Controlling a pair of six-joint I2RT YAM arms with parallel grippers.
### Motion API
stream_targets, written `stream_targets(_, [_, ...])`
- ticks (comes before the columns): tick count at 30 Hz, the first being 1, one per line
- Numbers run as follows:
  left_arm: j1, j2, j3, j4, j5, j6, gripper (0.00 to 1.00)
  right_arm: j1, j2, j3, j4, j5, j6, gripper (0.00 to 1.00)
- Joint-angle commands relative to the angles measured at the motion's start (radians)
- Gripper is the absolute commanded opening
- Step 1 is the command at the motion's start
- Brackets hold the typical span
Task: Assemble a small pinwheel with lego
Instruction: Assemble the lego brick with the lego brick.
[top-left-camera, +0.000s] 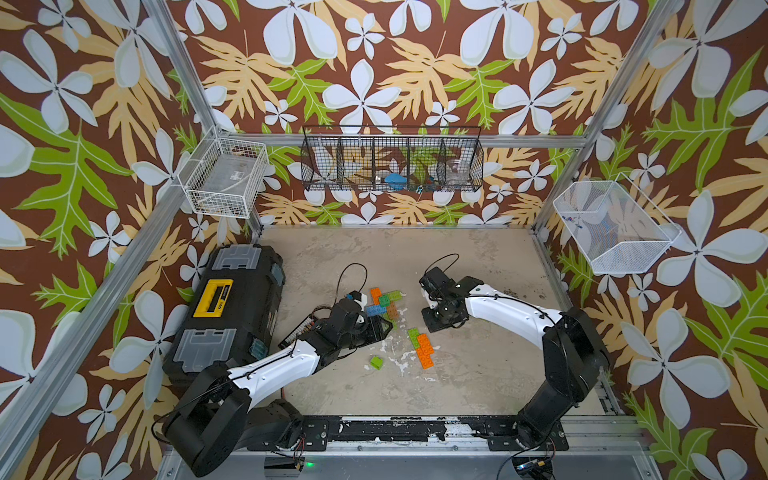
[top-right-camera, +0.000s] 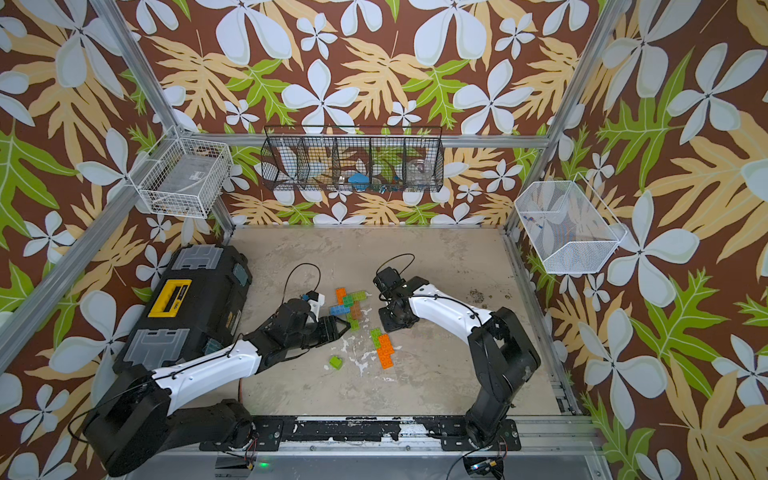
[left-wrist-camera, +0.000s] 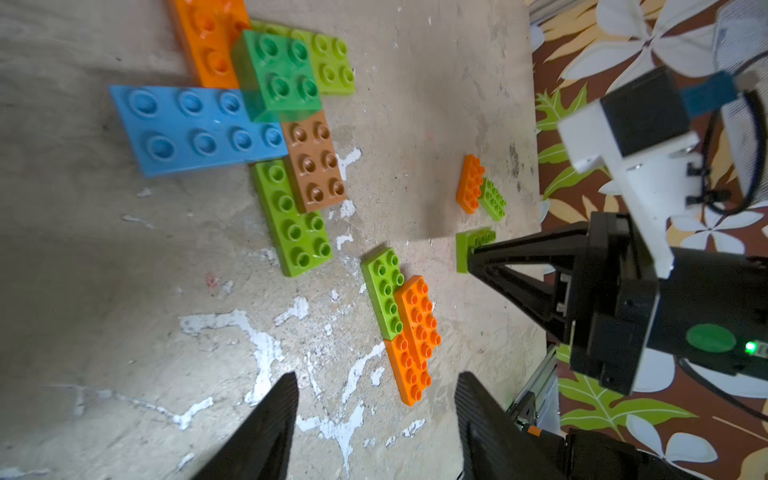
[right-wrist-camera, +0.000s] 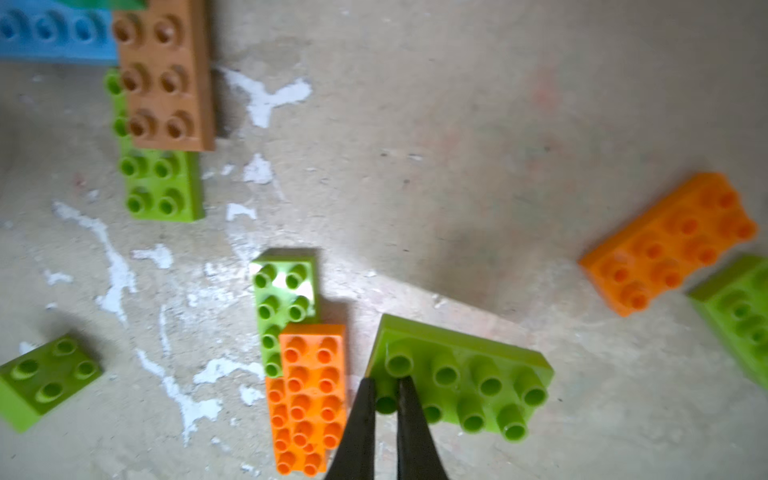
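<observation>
Closest to the robot's base, a small lime brick (top-left-camera: 377, 362) lies alone on the surface (top-left-camera: 478, 374). Just past it, at 2 o'clock, sits a stack of orange and lime bricks (top-left-camera: 423, 350). At 10 o'clock from that stack, the left fingers (left-wrist-camera: 266, 428) are spread wide with nothing between them. The right fingers (right-wrist-camera: 361, 424) pinch one end of a long lime brick (right-wrist-camera: 461, 374). Farther off, at 12 o'clock, a bunch of joined bricks (top-left-camera: 382, 303) has a blue brick (left-wrist-camera: 191, 129), a brown brick (left-wrist-camera: 316, 162) and a dark green brick (left-wrist-camera: 278, 70).
</observation>
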Motion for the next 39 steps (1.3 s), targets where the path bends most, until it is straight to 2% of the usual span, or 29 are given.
stream_targets(1, [0.046, -0.042, -0.054, 0.078, 0.060, -0.056, 0.64, 0.030, 0.041, 0.053, -0.020, -0.021, -0.057, 0.07])
stream_targets(8, [0.067, -0.087, -0.086, 0.047, 0.052, -0.044, 0.64, 0.057, 0.134, 0.137, -0.065, -0.030, -0.094, 0.08])
stream_targets(29, [0.067, -0.075, -0.078, 0.039, 0.051, -0.024, 0.64, 0.072, 0.201, 0.137, -0.089, -0.061, -0.119, 0.08])
stream_targets(39, [0.067, -0.066, -0.072, 0.036, 0.053, -0.014, 0.64, 0.077, 0.233, 0.132, -0.127, 0.001, -0.114, 0.08])
